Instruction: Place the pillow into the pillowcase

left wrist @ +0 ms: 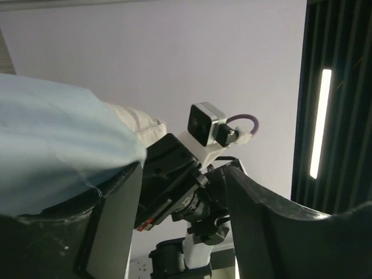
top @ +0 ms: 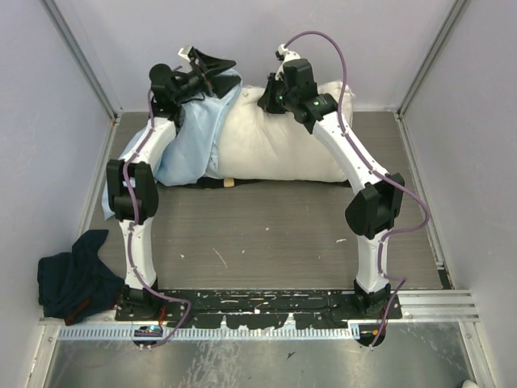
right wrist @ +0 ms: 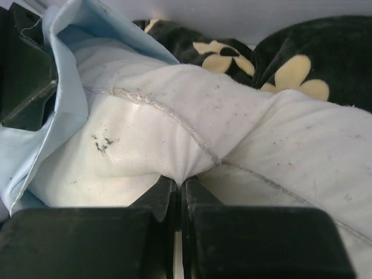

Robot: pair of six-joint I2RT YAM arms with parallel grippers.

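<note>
The cream-white pillow (top: 279, 145) lies across the back of the table, its left end tucked into the light blue pillowcase (top: 194, 133). My right gripper (top: 271, 101) is shut on a pinch of pillow fabric (right wrist: 174, 145) next to a stitched seam; its own view places the gripper (right wrist: 180, 183) low in the middle. My left gripper (top: 208, 69) is raised at the pillowcase mouth with its jaws wide apart. In its own view the left gripper (left wrist: 183, 174) has the blue pillowcase (left wrist: 52, 145) draped over the left finger, and a bit of pillow (left wrist: 136, 122) shows behind.
A black cloth with tan flowers (right wrist: 279, 64) lies behind and under the pillow. A dark blue cloth (top: 73, 275) is bunched at the front left by the left arm's base. Pale walls close in the back and both sides.
</note>
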